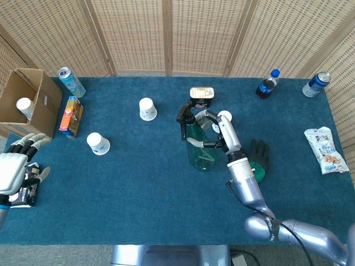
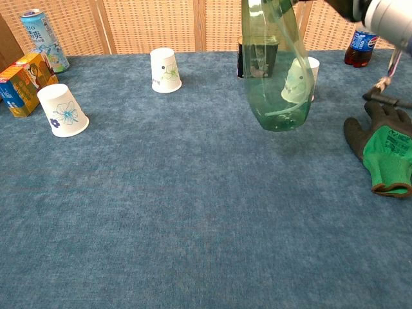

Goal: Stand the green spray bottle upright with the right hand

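**Bottle near vertical, about to be set down**

I have the green spray bottle (image 1: 199,147) in my right robot hand (image 1: 219,136), fingers wrapped around its upper body just below the black trigger head (image 1: 184,117). From the head view it sits close to the middle of the tabletop (image 1: 144,194), with the green-and-black glove (image 1: 256,160) at its 3 o'clock and an upturned paper cup (image 1: 223,117) just behind it at about 1 o'clock. The small tin (image 1: 201,96) stands at its 12 o'clock, a little farther back.

In the chest view the bottle (image 2: 273,71) reads as nearly vertical, base down, neck running out of the top of frame. I cannot tell from either view whether the base is touching the cloth or hanging just above it.

I judge the tipping-up step all but finished; what is left is the placing. The next move calls for easing the base flat onto the tabletop, checking the bottle stands true, then loosening my fingers slowly so they do not drag the neck sideways, and drawing the hand away toward 3 o'clock without clipping the cup behind.

My left robot hand (image 1: 15,169) is raised above the far 9 o'clock edge, fingers apart.
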Tool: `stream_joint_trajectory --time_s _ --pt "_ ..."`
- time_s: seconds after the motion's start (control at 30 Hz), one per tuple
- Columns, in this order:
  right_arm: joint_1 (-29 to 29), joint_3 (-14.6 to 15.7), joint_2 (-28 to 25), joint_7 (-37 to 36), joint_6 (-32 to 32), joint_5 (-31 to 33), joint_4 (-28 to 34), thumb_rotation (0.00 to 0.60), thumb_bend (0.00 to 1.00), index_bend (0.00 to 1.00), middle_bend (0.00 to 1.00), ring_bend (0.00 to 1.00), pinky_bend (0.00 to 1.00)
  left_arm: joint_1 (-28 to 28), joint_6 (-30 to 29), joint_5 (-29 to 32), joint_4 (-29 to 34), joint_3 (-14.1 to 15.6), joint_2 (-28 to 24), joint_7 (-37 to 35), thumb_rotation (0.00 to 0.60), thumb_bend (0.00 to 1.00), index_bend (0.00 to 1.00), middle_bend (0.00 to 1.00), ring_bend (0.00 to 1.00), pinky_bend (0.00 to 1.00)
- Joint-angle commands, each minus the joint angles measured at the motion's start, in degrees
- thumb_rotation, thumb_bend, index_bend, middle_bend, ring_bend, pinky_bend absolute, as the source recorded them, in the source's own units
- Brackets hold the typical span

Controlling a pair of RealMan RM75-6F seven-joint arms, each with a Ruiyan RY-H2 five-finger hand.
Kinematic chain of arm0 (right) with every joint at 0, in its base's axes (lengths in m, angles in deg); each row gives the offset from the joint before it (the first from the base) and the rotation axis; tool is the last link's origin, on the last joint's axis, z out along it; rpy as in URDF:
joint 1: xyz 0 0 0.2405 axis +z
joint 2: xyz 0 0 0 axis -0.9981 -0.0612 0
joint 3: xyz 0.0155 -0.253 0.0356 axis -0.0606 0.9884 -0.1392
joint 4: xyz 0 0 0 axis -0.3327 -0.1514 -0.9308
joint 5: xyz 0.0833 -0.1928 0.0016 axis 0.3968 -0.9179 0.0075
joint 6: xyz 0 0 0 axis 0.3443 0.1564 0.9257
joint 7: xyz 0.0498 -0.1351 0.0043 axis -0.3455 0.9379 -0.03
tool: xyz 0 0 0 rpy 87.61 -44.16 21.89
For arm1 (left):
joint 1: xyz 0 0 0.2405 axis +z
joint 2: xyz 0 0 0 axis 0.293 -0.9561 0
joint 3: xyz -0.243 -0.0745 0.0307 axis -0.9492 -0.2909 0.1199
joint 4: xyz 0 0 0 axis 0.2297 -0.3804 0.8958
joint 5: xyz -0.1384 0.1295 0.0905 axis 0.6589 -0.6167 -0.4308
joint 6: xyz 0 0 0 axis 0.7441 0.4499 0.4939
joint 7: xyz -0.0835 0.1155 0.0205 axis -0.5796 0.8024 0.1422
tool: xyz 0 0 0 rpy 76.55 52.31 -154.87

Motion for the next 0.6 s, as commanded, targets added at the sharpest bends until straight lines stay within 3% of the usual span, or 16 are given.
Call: stream_joint_trajectory --time_s 0.03,0.6 --pt "-0.53 1.52 3.56 -3.47 2.63 -3.52 -4.78 0.600 0.18 0.56 0.51 0.45 0.62 -0.10 0.11 -0.06 0.45 -0.01 -0.28 0.39 0.600 0.36 0.21 0.19 0.15 0.19" --pt "-3.17 3.87 13.59 -14.22 10.61 -9.43 -22.26 0.600 0.17 0.55 0.50 0.44 0.60 -0.34 0.29 -0.10 3.03 -0.04 -1.71 2.45 0.600 0.36 0.21 0.19 0.15 0.19"
